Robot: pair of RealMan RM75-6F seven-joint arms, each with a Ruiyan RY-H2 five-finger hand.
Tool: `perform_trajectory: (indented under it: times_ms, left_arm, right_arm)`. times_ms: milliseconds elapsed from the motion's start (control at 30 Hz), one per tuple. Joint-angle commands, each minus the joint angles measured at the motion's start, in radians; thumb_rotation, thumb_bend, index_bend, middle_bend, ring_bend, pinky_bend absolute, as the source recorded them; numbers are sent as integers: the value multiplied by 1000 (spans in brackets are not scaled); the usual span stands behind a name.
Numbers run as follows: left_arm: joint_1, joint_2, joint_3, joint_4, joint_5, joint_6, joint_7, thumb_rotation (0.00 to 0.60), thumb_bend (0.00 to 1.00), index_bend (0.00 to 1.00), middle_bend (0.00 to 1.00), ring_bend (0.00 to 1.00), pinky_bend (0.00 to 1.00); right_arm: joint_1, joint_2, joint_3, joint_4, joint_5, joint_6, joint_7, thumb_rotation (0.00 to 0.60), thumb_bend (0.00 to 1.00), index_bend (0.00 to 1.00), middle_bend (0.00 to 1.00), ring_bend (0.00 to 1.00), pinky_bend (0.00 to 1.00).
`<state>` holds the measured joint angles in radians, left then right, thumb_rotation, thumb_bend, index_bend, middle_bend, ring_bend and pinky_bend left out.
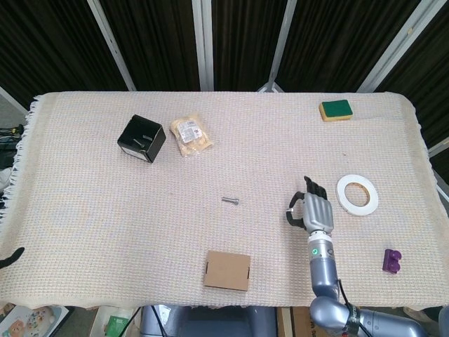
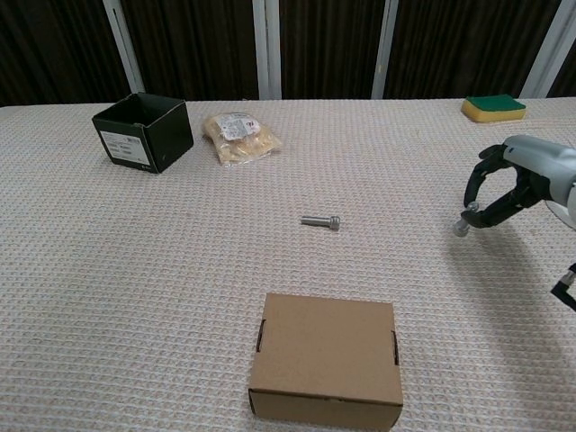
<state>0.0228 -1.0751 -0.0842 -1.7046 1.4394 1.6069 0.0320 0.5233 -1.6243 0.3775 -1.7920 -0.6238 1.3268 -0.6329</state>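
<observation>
Our right hand (image 1: 313,208) hovers over the woven tabletop (image 1: 105,203), fingers (image 1: 314,187) curled and holding a small metal part, just beside a white tape ring (image 1: 357,194). A small bolt (image 1: 231,201) lies well to its left, a cardboard box (image 1: 227,270) nearer us.

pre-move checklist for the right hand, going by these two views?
1. Right hand holds a small metal part, fingers curled round it: ok.
2. White tape ring, nearest thing, lies flat and apart from the hand: ok.
3. Bolt lies alone on the cloth, nothing against it: ok.
4. Cardboard box closed, apart from the arm: ok.
5. Left hand: only a dark tip at the head view's lower left edge: cannot tell.
</observation>
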Motion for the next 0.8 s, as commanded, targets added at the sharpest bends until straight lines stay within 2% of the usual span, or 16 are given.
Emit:
perform_trajectory:
  times_ms: [33, 800]
  left_arm:
    - [0, -1, 0, 0, 1, 1, 1, 600, 147, 175, 128, 0, 49]
    - [1, 0, 0, 0, 1, 2, -2, 600, 147, 175, 127, 0, 48]
  right_arm:
    - [0, 5, -2, 13, 9, -11, 11, 600, 420, 656, 0, 0, 0]
    - [29, 9, -27, 63, 53, -46, 31, 600, 420, 631, 0, 0, 0]
